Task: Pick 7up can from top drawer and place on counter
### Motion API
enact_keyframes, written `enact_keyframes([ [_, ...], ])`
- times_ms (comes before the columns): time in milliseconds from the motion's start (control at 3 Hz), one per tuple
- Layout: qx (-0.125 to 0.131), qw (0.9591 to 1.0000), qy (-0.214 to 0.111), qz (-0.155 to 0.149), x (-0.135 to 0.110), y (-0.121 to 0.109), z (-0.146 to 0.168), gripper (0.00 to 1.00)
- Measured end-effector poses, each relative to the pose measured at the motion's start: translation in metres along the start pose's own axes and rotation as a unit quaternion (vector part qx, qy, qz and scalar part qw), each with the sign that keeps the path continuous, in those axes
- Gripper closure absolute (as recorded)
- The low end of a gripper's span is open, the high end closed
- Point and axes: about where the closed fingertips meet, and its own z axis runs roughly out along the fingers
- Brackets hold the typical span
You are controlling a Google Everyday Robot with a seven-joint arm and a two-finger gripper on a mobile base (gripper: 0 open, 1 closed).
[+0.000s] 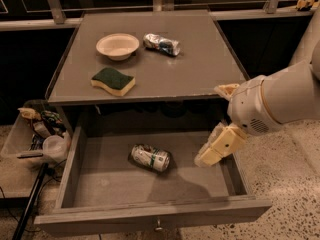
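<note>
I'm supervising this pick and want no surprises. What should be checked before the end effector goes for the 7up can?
1. Drawer open: ok, its floor shows.
2. 7up can unobstructed: ok, alone in the drawer, lying on its side.
3. End effector at the can: not ok, it hangs near the drawer's right wall, apart from the can.
4. Counter has landing room: ok, bare area right of the sponge; the bowl and silvery item sit farther back.
</note>
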Motion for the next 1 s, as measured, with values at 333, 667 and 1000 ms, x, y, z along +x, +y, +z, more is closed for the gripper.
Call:
enact_keyframes([
  [333,0.000,1.0000,0.000,0.000,0.000,0.000,0.000,0.00],
  [667,-0.010,0.9999,0.003,-0.002,-0.001,0.007,0.010,0.00],
  [1000,-0.028,0.9995,0.007,0.008,0.004,0.018,0.034,0.00],
])
